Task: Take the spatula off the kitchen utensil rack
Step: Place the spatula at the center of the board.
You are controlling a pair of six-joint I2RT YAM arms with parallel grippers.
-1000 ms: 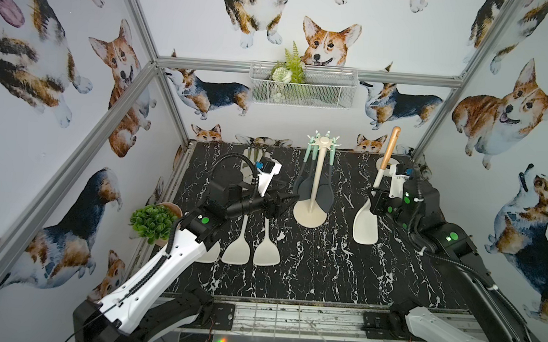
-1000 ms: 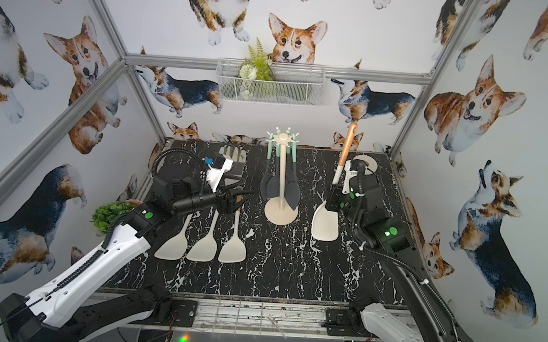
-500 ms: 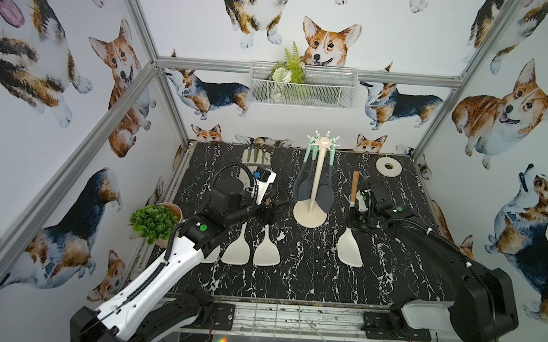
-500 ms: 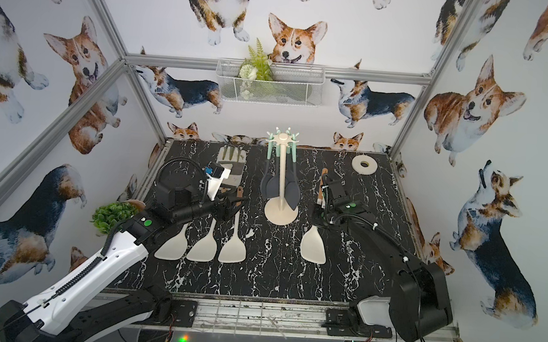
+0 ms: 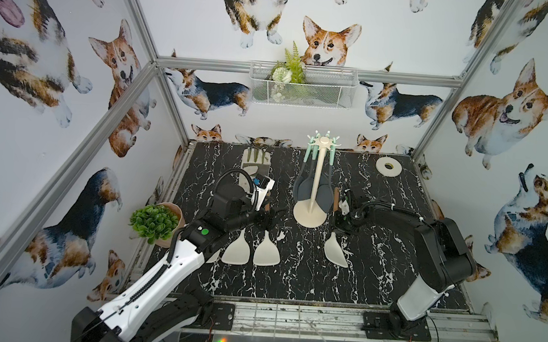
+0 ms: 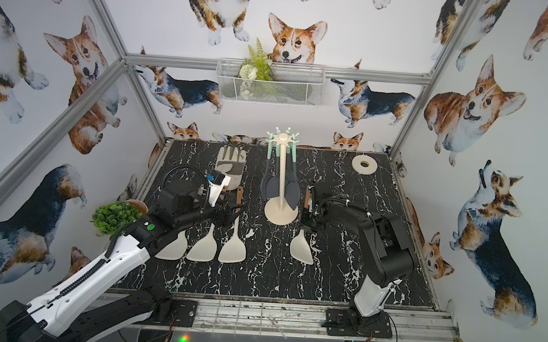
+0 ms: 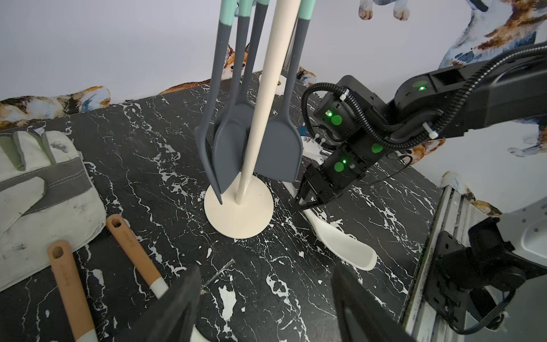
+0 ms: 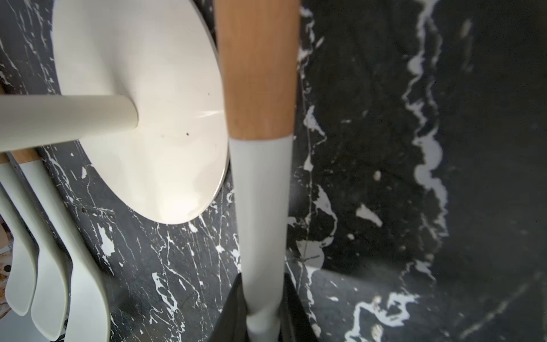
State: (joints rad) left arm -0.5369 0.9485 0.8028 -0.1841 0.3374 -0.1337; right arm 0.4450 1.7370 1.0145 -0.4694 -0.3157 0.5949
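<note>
The cream kitchen utensil rack (image 5: 315, 182) (image 6: 281, 182) stands mid-table on its disc base (image 7: 236, 213) (image 8: 142, 118). Several grey utensils (image 5: 301, 187) (image 7: 231, 142) with mint handles hang from its hooks. A cream spatula (image 5: 336, 251) (image 6: 301, 248) (image 7: 343, 245) (image 8: 260, 192) with a wooden handle lies low just right of the base, its blade on or just above the table. My right gripper (image 5: 342, 223) (image 6: 309, 220) (image 7: 310, 198) (image 8: 263, 305) is shut on its neck. Left of the rack, my left gripper (image 5: 270, 220) (image 6: 228, 213) (image 7: 266, 284) hangs open with nothing between its fingers.
Three more cream spatulas (image 6: 203, 248) (image 5: 267, 254) lie side by side under the left arm. A work glove (image 5: 256, 163) lies at the back left, a tape roll (image 5: 388, 166) at the back right. A potted plant (image 5: 154, 222) stands at the left edge, and a wire basket (image 5: 300, 88) hangs on the back wall.
The right arm has brought the spatula down from upright on the right to low beside the rack's base. The left arm has hardly moved and stays open.
</note>
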